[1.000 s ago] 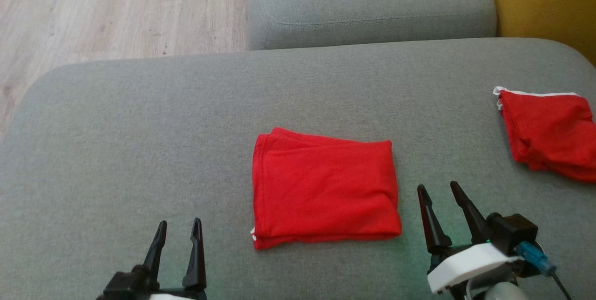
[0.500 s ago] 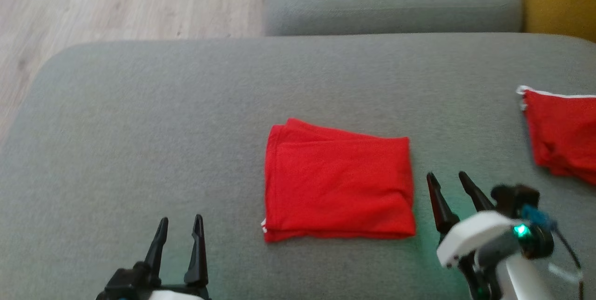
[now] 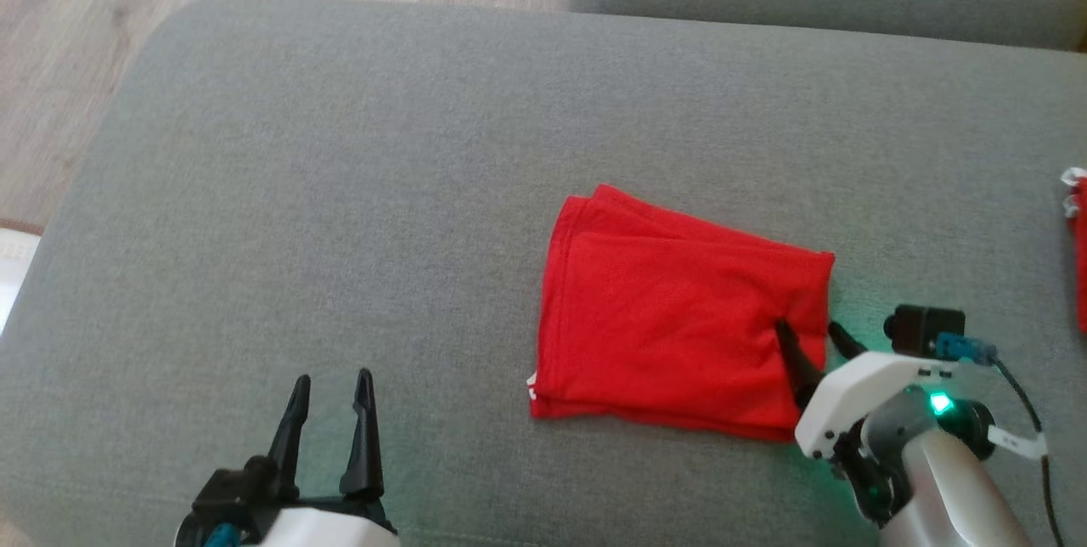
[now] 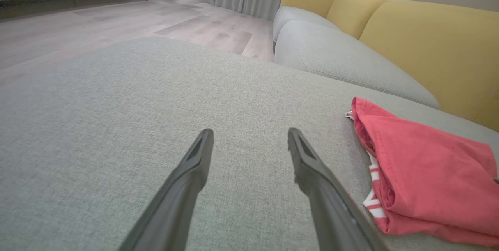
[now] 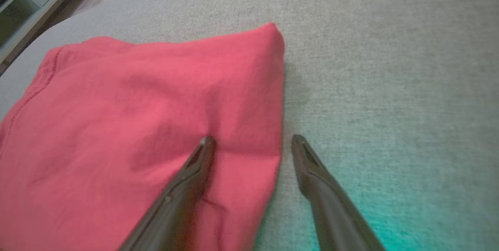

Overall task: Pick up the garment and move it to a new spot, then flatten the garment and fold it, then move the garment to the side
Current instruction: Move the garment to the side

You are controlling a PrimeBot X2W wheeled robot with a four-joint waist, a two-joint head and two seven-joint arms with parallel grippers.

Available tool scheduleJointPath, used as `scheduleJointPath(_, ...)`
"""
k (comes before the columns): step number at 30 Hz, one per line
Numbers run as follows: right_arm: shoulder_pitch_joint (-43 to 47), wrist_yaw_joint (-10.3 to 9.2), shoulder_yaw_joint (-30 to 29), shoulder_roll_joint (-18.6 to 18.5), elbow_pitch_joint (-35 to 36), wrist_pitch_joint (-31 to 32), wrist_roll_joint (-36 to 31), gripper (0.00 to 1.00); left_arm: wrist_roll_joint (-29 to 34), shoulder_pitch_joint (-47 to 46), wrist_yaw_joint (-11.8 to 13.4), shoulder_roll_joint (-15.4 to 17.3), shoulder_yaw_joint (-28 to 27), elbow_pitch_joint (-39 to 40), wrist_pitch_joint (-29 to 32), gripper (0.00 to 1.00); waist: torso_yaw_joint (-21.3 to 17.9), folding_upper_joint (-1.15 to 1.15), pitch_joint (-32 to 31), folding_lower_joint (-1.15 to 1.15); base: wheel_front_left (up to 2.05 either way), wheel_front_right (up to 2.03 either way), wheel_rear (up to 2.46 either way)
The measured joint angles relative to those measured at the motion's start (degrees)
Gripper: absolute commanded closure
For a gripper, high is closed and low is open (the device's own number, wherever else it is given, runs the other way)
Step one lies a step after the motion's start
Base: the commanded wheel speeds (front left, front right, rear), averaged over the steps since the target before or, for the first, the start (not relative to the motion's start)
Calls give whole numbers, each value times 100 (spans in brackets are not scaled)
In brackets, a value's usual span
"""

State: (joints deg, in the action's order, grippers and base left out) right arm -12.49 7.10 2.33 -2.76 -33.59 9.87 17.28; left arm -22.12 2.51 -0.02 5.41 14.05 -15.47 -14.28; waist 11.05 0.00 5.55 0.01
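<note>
Lying folded on grey cushion (image 3: 340,190): garment (image 3: 679,335). Straddling its 3 o'clock edge w/ right gripper (image 3: 806,326), jaws spread, gripping nothing. Hovering at 8 o'clock, well apart: left gripper (image 3: 333,377), likewise spread, empty.

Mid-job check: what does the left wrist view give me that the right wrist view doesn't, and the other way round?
Left wrist view: the left claw is open over bare grey cushion, beside the folded garment. Red-and-white striped trim peeks from the garment's layers. A yellow backrest and wooden floor lie beyond.
Right wrist view: the right claw is open and straddles the garment's edge, half over red cloth, half over cushion.
Both: the folded red garment lying on the grey cushion, and an open claw.
</note>
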Motion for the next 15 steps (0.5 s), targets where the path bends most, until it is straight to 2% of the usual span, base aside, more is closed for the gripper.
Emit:
scheduleJointPath(1,-46,0,20,-5,-22,1,5,14,0,0,0,-15,-21,0,0,0,18,0,21,0,0,0,0)
scheduleJointPath(2,-102,1,42,-5,-51,0,5,50,0,0,-2,-30,-49,0,0,0,28,0,41,0,0,0,0)
scheduleJointPath(5,-197,1,134,-9,-94,20,41,100,27,0,-8,-57,-104,15,0,0,12,0,89,0,0,0,0)
scheduleJointPath(15,-473,1,118,15,-45,-305,-121,100,210,-94,-153,-134,-112,145,-1,0,-472,0,244,0,0,0,0)
